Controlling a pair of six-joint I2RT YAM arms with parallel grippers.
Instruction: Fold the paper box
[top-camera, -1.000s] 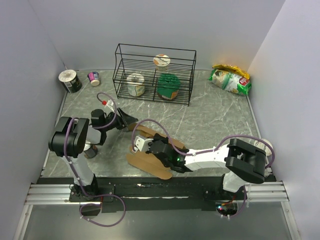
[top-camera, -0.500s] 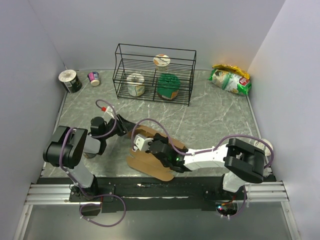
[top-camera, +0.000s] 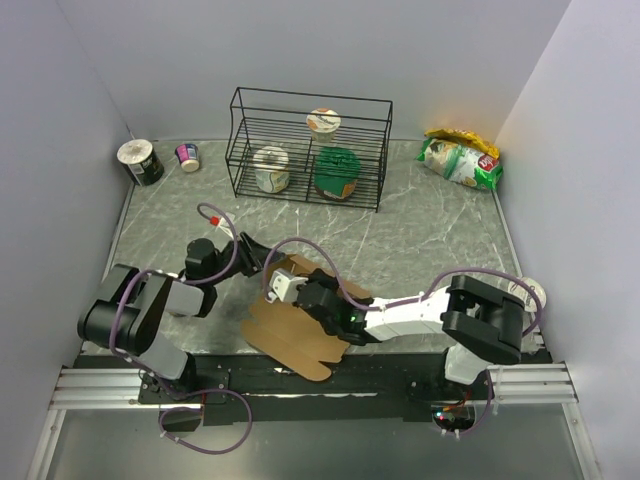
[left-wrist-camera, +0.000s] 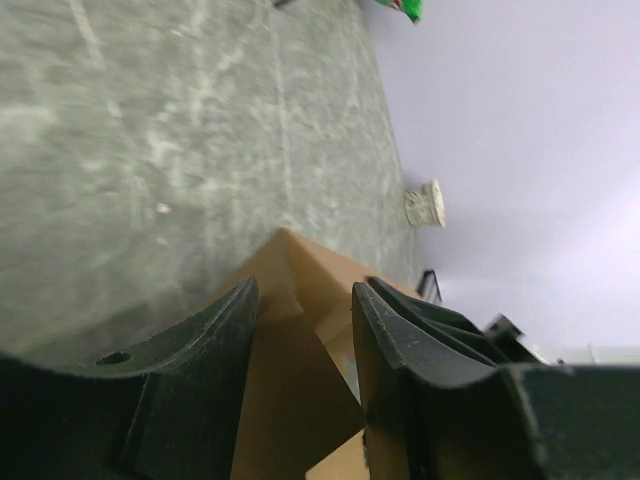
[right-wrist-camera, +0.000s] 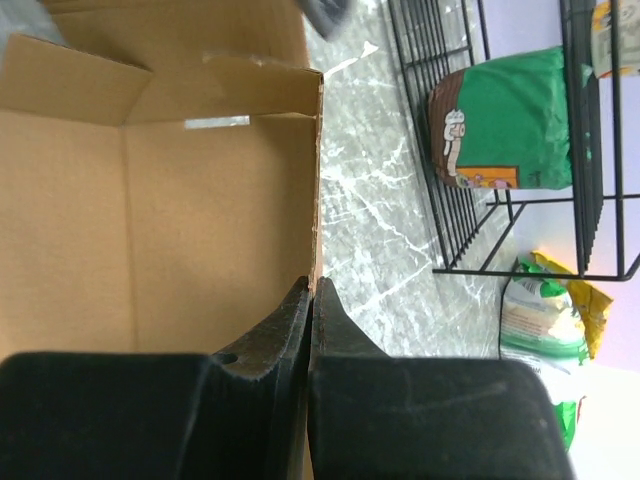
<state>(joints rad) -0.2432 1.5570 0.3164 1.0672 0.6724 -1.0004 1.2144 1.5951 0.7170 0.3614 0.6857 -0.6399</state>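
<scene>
top external view: the paper box (top-camera: 300, 335) lay partly folded on the grey counter (top-camera: 420, 230), near the front edge and between the two arms. its flat scalloped panel pointed toward the near side, and its raised walls stood on the far side. the left hand (top-camera: 268, 262) reached in from the left to the far left corner of the box. the right hand (top-camera: 278, 282) reached in from the right and sat over the raised part. a wire rack (top-camera: 310, 145) holding a green tub (top-camera: 337, 172) stood at the far side. a snack bag (top-camera: 460, 158) lay at the far right.

left wrist view: the fingers (left-wrist-camera: 200, 340) of the left hand (left-wrist-camera: 305, 290) stood apart, with a folded corner of the paper box (left-wrist-camera: 300, 400) filling the gap between them. whether they pressed on it could not be told.

right wrist view: the right hand (right-wrist-camera: 311, 288) had its fingers together, pinching the edge of an upright wall of the paper box (right-wrist-camera: 200, 230). the open inside of the box lay to its left. the wire rack (right-wrist-camera: 470, 230), green tub (right-wrist-camera: 490, 120) and snack bag (right-wrist-camera: 540, 310) lay beyond.
</scene>
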